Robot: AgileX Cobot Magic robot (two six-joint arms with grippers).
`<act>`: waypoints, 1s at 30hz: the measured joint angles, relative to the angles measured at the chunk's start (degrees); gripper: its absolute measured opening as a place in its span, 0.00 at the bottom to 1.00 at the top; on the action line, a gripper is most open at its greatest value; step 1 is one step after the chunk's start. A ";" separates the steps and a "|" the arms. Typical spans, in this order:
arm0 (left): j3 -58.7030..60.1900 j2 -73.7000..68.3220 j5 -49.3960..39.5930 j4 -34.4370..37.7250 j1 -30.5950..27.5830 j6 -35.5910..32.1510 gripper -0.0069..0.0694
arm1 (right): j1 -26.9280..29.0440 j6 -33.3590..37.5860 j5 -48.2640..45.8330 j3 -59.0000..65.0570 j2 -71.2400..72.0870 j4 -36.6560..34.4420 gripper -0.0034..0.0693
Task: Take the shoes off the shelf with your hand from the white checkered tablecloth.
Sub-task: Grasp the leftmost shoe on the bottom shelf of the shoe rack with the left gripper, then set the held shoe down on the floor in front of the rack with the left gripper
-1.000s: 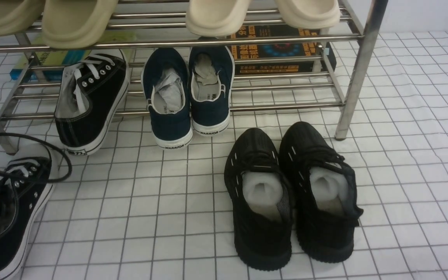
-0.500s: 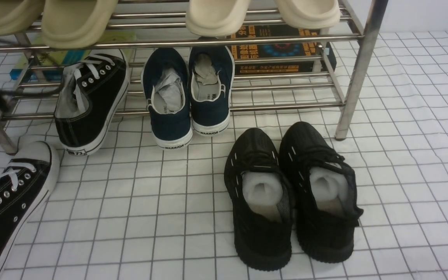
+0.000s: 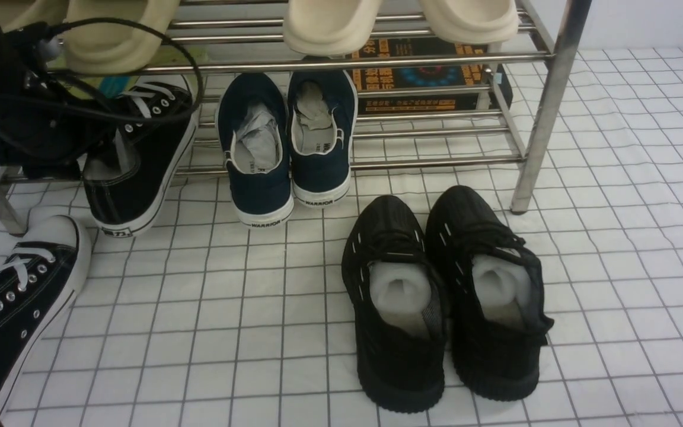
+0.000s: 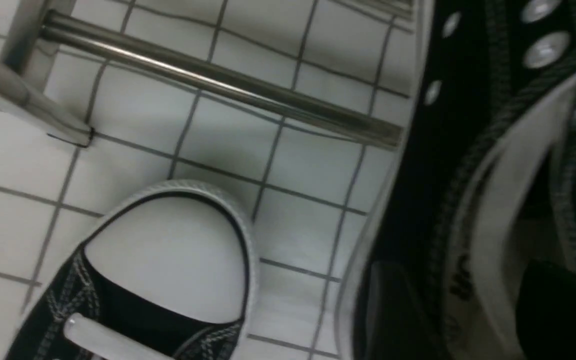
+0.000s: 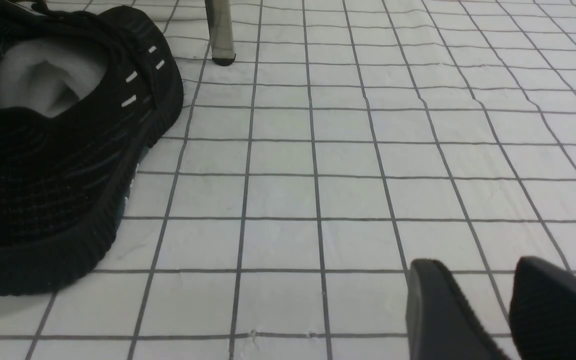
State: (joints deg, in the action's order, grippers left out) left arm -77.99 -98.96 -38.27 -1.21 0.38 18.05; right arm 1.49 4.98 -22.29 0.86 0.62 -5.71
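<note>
Jaws of the left gripper are spread wide astride the collar of a black canvas sneaker leaned on the lowest bar of the shelf; its mate is laid on the white checkered tablecloth. Those of the right gripper are seen slightly parted.

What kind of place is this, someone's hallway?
Probably a staged mock-up of a home shoe corner rather than a real hallway: a chrome shoe rack with slippers and a black canvas sneaker stands on a white checkered tablecloth spread like a floor.
</note>
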 joint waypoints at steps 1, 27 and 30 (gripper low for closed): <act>0.00 -0.82 0.35 -1.55 0.00 0.05 0.57 | 0.00 0.00 0.00 0.00 0.00 0.00 0.38; 6.31 9.06 -28.53 -0.99 0.00 -1.52 0.11 | 0.00 0.00 0.00 0.00 0.00 0.00 0.38; 11.45 9.80 -26.26 -0.99 0.00 -1.37 0.11 | 0.00 0.00 0.00 0.00 0.00 0.00 0.38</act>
State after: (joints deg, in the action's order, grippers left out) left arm -66.54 -89.16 -64.53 -2.21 0.38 16.68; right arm 1.49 4.98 -22.29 0.86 0.62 -5.71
